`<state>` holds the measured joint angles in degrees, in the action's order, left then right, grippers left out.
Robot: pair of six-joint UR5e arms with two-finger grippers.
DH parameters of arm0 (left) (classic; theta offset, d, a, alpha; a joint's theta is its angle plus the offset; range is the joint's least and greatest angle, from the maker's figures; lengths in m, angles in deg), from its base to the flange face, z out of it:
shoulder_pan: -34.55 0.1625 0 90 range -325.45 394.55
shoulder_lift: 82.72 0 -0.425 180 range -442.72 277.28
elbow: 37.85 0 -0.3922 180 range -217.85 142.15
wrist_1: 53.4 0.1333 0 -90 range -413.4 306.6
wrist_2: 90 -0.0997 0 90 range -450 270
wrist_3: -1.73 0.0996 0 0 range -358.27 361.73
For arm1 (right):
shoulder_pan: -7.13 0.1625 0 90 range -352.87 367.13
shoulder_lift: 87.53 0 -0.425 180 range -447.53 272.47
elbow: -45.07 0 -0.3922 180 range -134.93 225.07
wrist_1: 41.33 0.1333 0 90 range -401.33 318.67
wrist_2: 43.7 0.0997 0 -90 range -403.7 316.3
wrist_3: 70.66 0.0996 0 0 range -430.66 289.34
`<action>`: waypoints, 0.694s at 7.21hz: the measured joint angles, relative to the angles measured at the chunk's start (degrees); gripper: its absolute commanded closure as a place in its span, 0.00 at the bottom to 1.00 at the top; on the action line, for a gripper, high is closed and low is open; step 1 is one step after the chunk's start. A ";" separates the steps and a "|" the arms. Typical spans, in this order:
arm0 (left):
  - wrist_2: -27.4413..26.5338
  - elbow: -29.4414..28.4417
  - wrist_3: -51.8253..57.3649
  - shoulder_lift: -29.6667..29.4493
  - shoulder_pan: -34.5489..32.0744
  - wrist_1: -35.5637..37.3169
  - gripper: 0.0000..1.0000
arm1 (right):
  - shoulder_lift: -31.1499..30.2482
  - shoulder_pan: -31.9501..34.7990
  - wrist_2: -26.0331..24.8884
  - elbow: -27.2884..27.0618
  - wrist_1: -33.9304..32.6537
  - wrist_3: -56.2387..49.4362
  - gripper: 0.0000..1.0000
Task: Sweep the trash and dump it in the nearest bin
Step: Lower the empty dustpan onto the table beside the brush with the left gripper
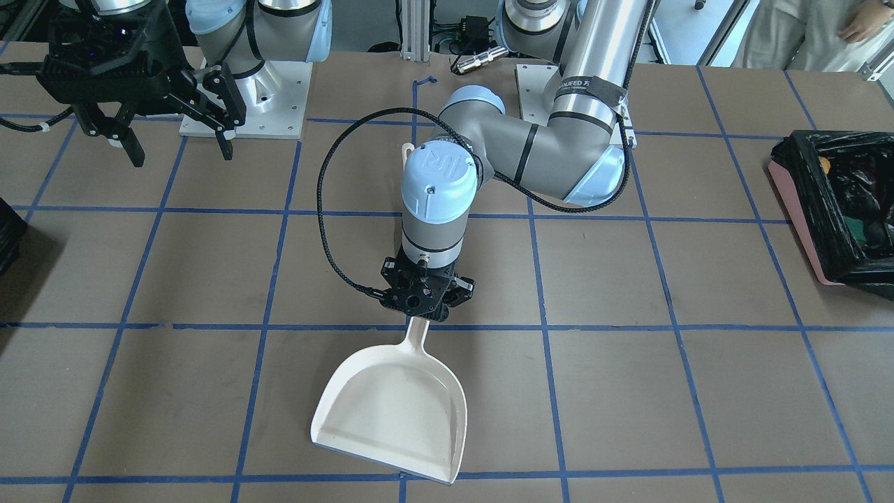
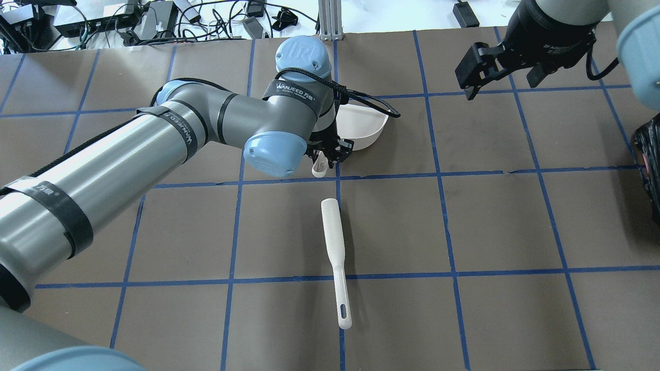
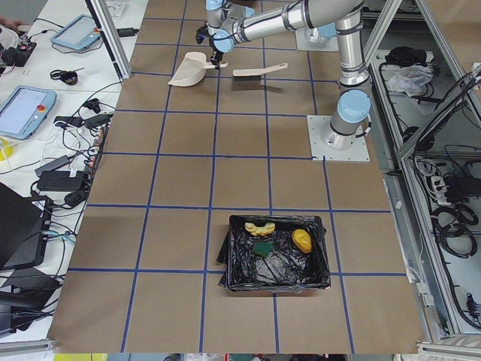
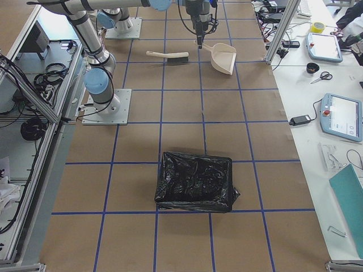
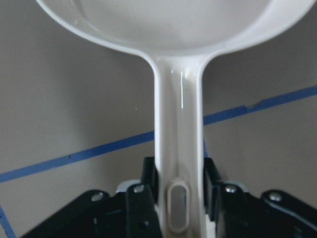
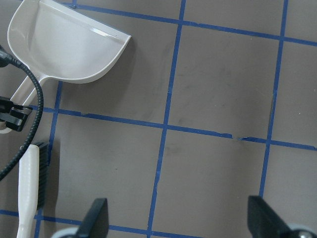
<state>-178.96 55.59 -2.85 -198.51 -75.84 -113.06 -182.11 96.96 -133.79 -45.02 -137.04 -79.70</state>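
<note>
The left gripper (image 1: 427, 314) pinches the handle of the dustpan (image 1: 391, 412), one finger on each side, close to the hanging hole, as the left wrist view shows. The dustpan is empty and is held a little above the table (image 1: 628, 391), with its mouth pointing away from the robot. The brush (image 2: 335, 247) lies flat on the table, nearer to the robot's base and apart from the dustpan. The right gripper (image 1: 180, 150) hangs above the table on its own side, fingers spread wide, holding nothing.

The trash (image 3: 302, 241) is inside the bin (image 3: 274, 280) at the robot's left end of the table: a yellow wedge and a pale curved slice lie on the black bag. The brown lump I cannot find in any view. No scrap shows on the table.

So I judge that the dumping is done and the step in hand is to put the dustpan down and let it go. To do it well, the pan should sit fully on the table before the fingers part. They should then part enough to be free of both sides of the handle. After that the wrist should go straight up, not sideways, so the handle is not dragged, and the arm should draw back without touching the brush
</note>
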 measured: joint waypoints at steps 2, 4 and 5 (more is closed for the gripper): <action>0.02 0.67 -1.67 0.00 -0.18 0.14 0.99 | 0.00 0.05 0.02 -0.06 0.00 -0.01 0.00; 0.12 0.79 -3.64 -0.02 -0.25 0.10 0.75 | 0.00 0.10 0.03 -0.08 0.00 -0.01 0.00; 0.16 0.86 -4.08 -0.04 -0.27 0.06 0.74 | 0.00 0.14 0.06 -0.09 -0.02 -0.01 0.00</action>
<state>-178.80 56.45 -6.93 -198.55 -76.10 -113.00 -182.10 97.10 -133.72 -45.11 -137.06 -79.71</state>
